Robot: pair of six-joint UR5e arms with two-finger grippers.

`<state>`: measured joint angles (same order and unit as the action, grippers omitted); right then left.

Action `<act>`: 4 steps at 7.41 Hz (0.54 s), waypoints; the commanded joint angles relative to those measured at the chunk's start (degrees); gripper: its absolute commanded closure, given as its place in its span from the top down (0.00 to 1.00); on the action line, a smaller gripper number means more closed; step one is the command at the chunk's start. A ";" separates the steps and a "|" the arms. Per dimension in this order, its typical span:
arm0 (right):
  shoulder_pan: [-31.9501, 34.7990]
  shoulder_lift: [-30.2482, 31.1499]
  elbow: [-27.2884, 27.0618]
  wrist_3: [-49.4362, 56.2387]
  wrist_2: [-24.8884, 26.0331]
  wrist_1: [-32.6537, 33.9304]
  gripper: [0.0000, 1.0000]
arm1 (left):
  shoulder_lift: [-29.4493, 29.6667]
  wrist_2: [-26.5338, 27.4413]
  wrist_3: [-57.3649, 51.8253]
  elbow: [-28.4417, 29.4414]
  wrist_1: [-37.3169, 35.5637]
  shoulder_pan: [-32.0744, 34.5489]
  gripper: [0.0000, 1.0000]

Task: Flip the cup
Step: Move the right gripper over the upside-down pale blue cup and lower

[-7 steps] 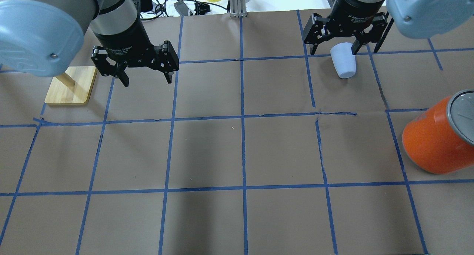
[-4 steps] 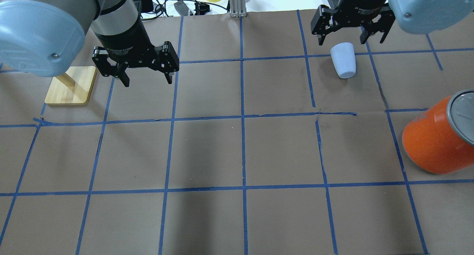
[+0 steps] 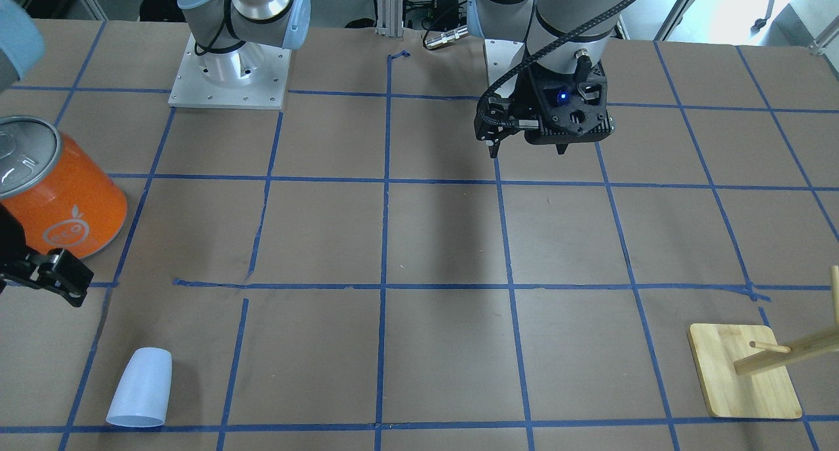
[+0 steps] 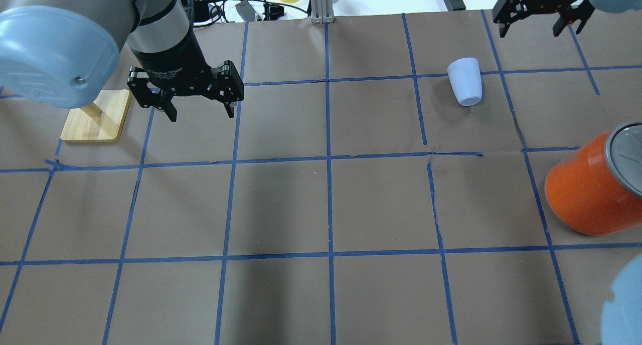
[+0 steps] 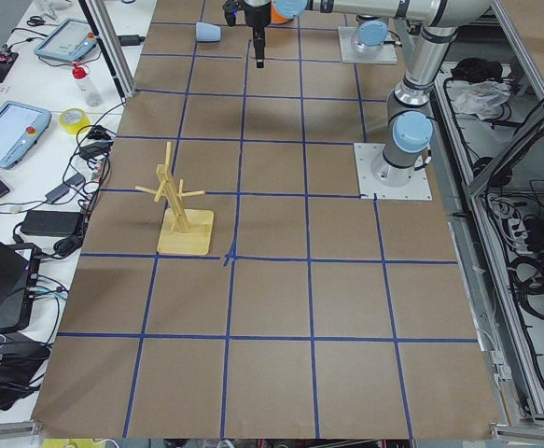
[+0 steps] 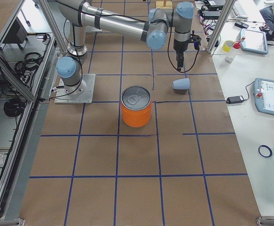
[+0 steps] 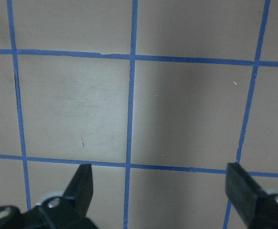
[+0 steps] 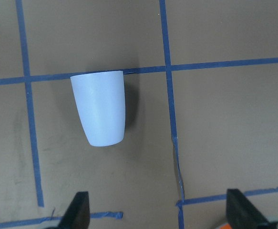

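The pale blue-white cup (image 4: 465, 81) lies on its side on the brown paper at the far right, wide end pointing away from the robot. It also shows in the front view (image 3: 139, 387), the right wrist view (image 8: 99, 107) and the right side view (image 6: 181, 84). Its inside does not show. My right gripper (image 4: 539, 30) is open and empty, raised beyond and to the right of the cup, apart from it; its fingertips (image 8: 79, 210) frame the bottom of the wrist view. My left gripper (image 4: 200, 113) is open and empty above the far left of the table (image 7: 160, 191).
A large orange can (image 4: 592, 184) with a silver top stands at the right edge, nearer the robot than the cup. A wooden peg rack (image 4: 95, 114) on a square base stands at the far left, beside my left gripper. Blue tape lines grid the paper.
My right gripper has drawn away from the cup, lowering and moving back to the right. The cup stays where it lay. The left gripper has barely moved.
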<state>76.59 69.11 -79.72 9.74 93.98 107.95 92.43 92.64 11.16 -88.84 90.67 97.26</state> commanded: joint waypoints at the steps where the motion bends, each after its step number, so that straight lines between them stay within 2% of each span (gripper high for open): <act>1: -0.66 -5.03 -0.17 1.77 -0.55 4.46 1.00 | 0.12 0.00 0.00 -0.28 -0.41 0.03 1.00; 2: -0.57 -6.69 -0.26 2.03 -3.86 6.81 1.00 | 0.12 0.00 0.09 -0.37 -0.41 0.03 1.00; 4: -0.30 -10.39 -0.26 3.96 -4.68 11.21 1.00 | 0.29 0.00 0.09 -0.46 -0.84 0.03 1.00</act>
<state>76.19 61.02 -79.95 12.44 90.11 116.53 92.63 92.64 11.24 -89.22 90.16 97.29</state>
